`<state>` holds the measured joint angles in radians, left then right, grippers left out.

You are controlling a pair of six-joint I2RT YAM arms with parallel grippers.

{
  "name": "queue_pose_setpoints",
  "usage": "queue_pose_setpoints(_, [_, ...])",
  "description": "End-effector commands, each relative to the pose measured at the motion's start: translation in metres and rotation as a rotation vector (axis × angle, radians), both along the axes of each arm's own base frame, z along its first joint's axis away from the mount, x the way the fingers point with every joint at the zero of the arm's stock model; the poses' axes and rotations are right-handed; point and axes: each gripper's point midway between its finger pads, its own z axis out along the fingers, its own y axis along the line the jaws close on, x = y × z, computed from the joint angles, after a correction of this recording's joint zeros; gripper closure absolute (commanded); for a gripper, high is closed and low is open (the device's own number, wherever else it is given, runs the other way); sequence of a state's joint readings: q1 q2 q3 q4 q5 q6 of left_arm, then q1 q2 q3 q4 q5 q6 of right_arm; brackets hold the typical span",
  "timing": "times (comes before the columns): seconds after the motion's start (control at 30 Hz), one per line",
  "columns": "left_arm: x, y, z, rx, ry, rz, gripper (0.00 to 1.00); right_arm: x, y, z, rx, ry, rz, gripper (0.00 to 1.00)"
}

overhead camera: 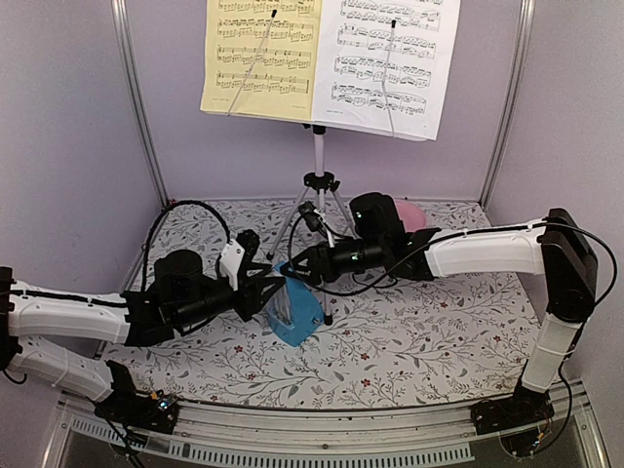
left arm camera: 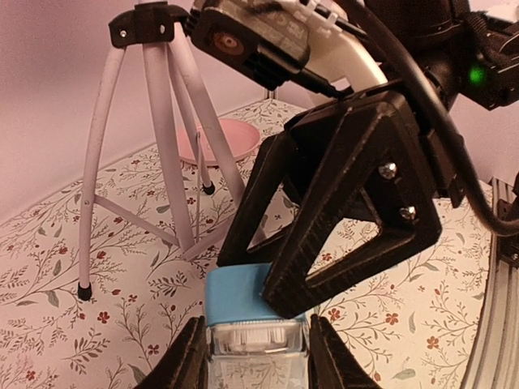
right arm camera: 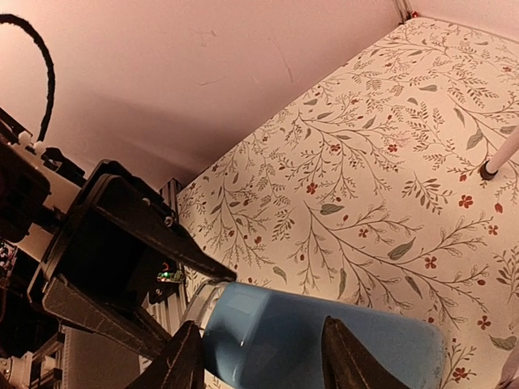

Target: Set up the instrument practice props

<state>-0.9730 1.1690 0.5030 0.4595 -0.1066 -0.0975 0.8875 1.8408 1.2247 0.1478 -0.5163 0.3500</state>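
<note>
The music stand (overhead camera: 318,146) rises at the back on its tripod legs (left arm camera: 162,138), with a yellow sheet (overhead camera: 258,58) and a white sheet (overhead camera: 385,63) on it. The blue metronome (overhead camera: 297,317) is tilted on the floral table between both arms. My left gripper (left arm camera: 255,356) is shut on its sides just below the blue top (left arm camera: 239,296). My right gripper (right arm camera: 263,361) straddles the metronome (right arm camera: 268,340) from the other side, jaws apart. One of its black fingers (left arm camera: 340,203) is in front of the blue top; the other stands just behind the far edge.
A pink plate (overhead camera: 414,214) lies at the back right, behind the tripod (left arm camera: 231,138). One tripod foot (right arm camera: 491,168) stands close to the right arm. Lilac walls and metal posts (overhead camera: 136,107) enclose the table; a rail (overhead camera: 322,429) runs along its near edge.
</note>
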Motion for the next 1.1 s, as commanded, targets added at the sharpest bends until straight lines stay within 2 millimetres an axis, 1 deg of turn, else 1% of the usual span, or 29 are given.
queue_pose_setpoints(0.0, [-0.024,-0.012,-0.023,0.1,0.01,-0.137,0.87,-0.034,-0.145,-0.227,-0.795,0.34,-0.178,0.51])
queue_pose_setpoints(0.13, [-0.027,-0.014,-0.023,0.138,-0.022,-0.169,0.89,-0.032,-0.147,-0.227,-0.799,0.332,-0.178,0.53])
queue_pose_setpoints(0.23, [-0.026,-0.006,-0.019,0.133,-0.04,-0.151,0.89,-0.029,-0.144,-0.223,-0.791,0.321,-0.172,0.53])
queue_pose_setpoints(0.37, [-0.026,0.001,-0.009,0.078,-0.013,-0.116,0.89,-0.026,-0.137,-0.214,-0.763,0.304,-0.158,0.53])
queue_pose_setpoints(0.57, [-0.025,0.021,0.033,-0.047,-0.021,-0.027,0.89,-0.022,-0.129,-0.202,-0.725,0.269,-0.14,0.51])
queue_pose_setpoints(0.7, [-0.021,0.039,0.047,-0.051,0.009,0.051,0.89,-0.02,-0.121,-0.19,-0.689,0.239,-0.125,0.49])
queue_pose_setpoints(0.77, [-0.017,0.051,0.044,-0.034,0.052,0.112,0.88,-0.02,-0.116,-0.183,-0.666,0.22,-0.113,0.48])
queue_pose_setpoints(0.83, [-0.012,0.064,0.037,-0.019,0.098,0.17,0.88,-0.021,-0.11,-0.176,-0.64,0.204,-0.099,0.47])
queue_pose_setpoints(0.97, [0.005,0.091,0.005,0.056,0.224,0.313,0.88,-0.021,-0.097,-0.16,-0.603,0.17,-0.074,0.45])
queue_pose_setpoints(1.07, [0.016,0.098,-0.014,0.103,0.285,0.359,0.88,-0.018,-0.089,-0.149,-0.578,0.151,-0.067,0.43])
